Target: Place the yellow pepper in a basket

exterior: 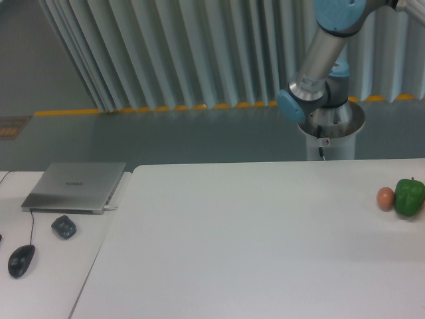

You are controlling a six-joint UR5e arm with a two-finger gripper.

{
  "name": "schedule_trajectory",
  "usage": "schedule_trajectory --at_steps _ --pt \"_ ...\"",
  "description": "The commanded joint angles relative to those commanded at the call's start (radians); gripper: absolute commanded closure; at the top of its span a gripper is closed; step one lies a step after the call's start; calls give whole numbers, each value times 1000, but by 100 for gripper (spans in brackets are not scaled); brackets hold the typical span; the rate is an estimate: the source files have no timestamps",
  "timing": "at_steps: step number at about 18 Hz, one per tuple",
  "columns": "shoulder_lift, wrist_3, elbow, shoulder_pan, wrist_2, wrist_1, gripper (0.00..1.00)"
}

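- The robot's grey and light-blue jointed arm (pixel 323 66) rises from its round metal pedestal (pixel 330 129) behind the far edge of the table, leaning up and to the right until it passes out of the top of the picture.
- The two-finger gripper lies outside the picture, so whether its fingers are spread or closed cannot be told.
- The glossy bright-yellow bell pepper appears nowhere in this view, and its place cannot be told; the same goes for the basket.
- The wide white table (pixel 252 246) fills the lower part of the picture.
- Near the table's right edge sits a shiny green bell pepper (pixel 409 197) with a short stem on top, partly cut by the picture's border.
- Just to the left of the green pepper, seemingly touching it though the picture is too soft to be sure, lies a small brown-orange egg-shaped thing (pixel 385 198).
- To the left, on a second white desk (pixel 53 266) set against the table, rests a closed silver laptop (pixel 75 187).
- In front of the laptop lies a small dark grey rounded object (pixel 64 226), and nearer the camera a black corded computer mouse (pixel 21 260).
- Behind everything hang pale grey vertical slats (pixel 179 50), with a yellow and black striped line (pixel 153 109) along the floor beneath them.
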Motion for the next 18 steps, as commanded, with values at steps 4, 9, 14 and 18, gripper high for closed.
schedule_trajectory --at_steps 4,9,14,18 --pt "9 -38 -8 6 -63 -2 0" --pt "48 -107 -26 22 -138 -5 0" --pt "107 -213 -49 -6 -130 -14 0" --pt "167 -224 -77 -29 -120 -55 0"
